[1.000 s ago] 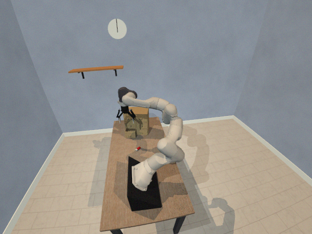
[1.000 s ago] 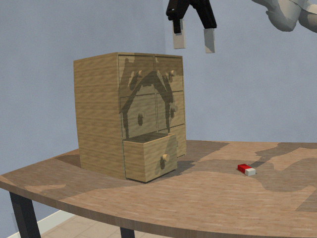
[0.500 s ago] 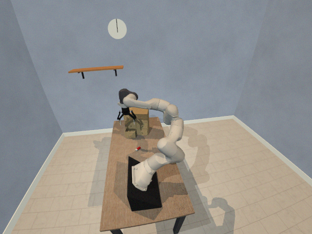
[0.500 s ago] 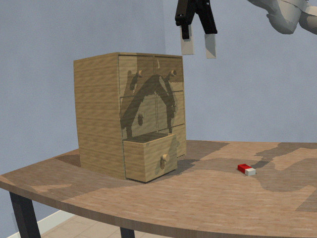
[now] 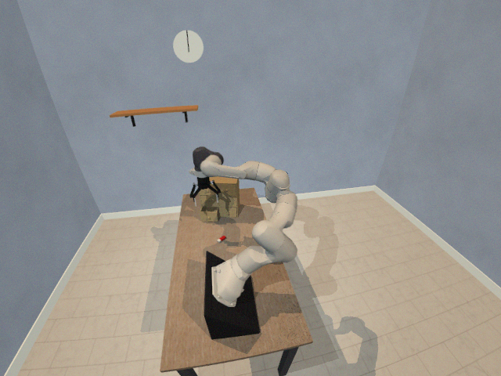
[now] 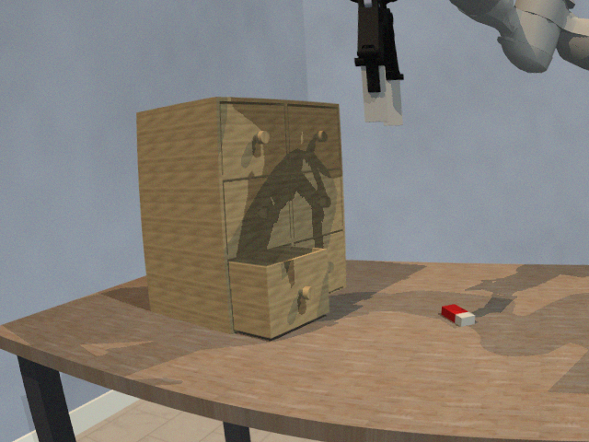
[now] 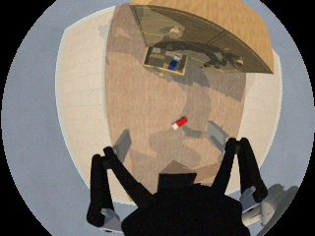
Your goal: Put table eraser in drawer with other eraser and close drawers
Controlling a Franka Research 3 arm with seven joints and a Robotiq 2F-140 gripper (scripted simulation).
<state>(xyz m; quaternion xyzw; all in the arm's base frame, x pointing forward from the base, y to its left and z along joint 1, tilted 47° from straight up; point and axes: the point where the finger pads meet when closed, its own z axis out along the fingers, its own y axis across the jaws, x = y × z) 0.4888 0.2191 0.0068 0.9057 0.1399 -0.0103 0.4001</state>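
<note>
Tool (image 5: 206, 198) (image 6: 383, 102) (image 7: 169, 132) wide open, fingers apart, raised above table (image 5: 189, 258) (image 6: 404, 371) (image 7: 143, 98). Red-and-white eraser (image 5: 221, 239) (image 6: 457, 315) (image 7: 179, 123) flat on table, in front of chest (image 5: 230, 181) (image 6: 185, 209) (image 7: 246, 29). Bottom drawer (image 5: 210, 215) (image 6: 298, 295) (image 7: 164, 72) pulled out; blue-and-white eraser (image 7: 173, 63) inside. Other five drawers appear pushed in.
</note>
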